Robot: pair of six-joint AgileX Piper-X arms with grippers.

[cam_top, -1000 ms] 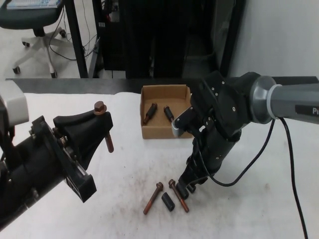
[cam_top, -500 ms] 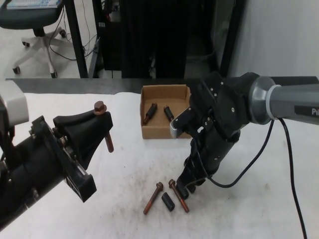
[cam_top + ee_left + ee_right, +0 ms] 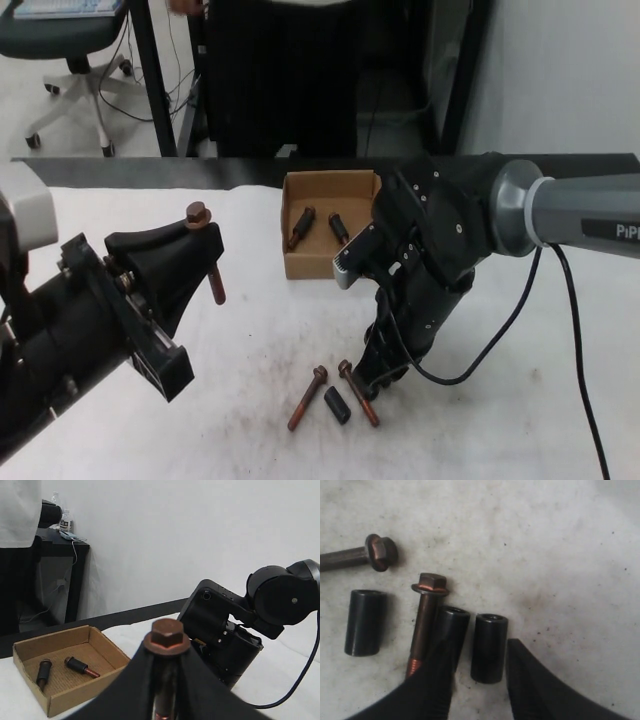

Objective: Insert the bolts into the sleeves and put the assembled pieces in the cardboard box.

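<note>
We are in the pairing step. Two assembled pieces already lie in the cardboard box, and more loose parts wait on the bench. Our left gripper pinches a bolt by its shank, head up. It holds the bolt in the air over the left part of the bench, well apart from the box. Our right gripper sits low over the loose parts with its fingers spread, straddling one black sleeve that lies on the bench; we judge that it has not yet gripped it. A second sleeve lies just beside the first, right against a loose bolt and partly behind one finger. A third sleeve and another bolt lie a little farther off. As we read it, the next move calls for closing on the straddled sleeve alone, without catching its close neighbour. The sleeve would then need lifting and turning so that its bore lines up with the bolt held by the left gripper. Compared with a second ago, the right arm has eased down and slightly toward the left arm's side, settling over the parts, while the left arm and its bolt have barely shifted.
</note>
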